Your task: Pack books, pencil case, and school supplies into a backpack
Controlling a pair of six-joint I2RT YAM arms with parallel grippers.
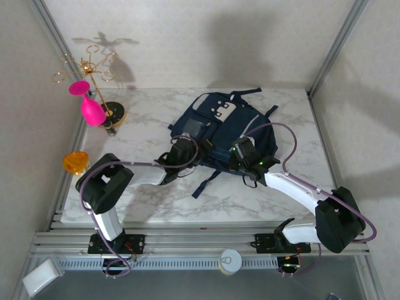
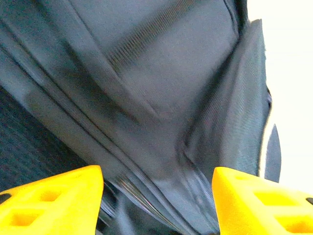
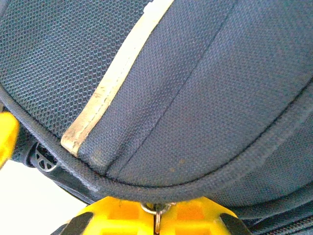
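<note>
From above, the backpack (image 1: 220, 122) lies on the marble table (image 1: 156, 201), toward the far middle, its front pockets and white-grey patches facing up and a dark strap trailing toward the near edge. The left gripper (image 1: 186, 151) sits at the pack's near left edge and the right gripper (image 1: 241, 156) at its near right edge, both over the fabric. At the table's left side stand an orange cup (image 1: 75, 162), a pink goblet (image 1: 91, 110) and a gold wire stand (image 1: 92, 65), all well apart from the pack.

In the left wrist view, the left gripper (image 2: 157, 203) has its 2 yellow fingers (image 2: 54, 200) spread wide. Between them run folds of navy backpack (image 2: 161, 73) cloth and a zip line; whether the pads touch the cloth cannot be told.

In the right wrist view, the right gripper (image 3: 156, 218) has its fingers pressed together, pinching a small metal zip pull (image 3: 156, 209) just under the corded edge of the backpack (image 3: 230, 98). A worn light stripe (image 3: 113, 83) crosses the mesh panel above
</note>
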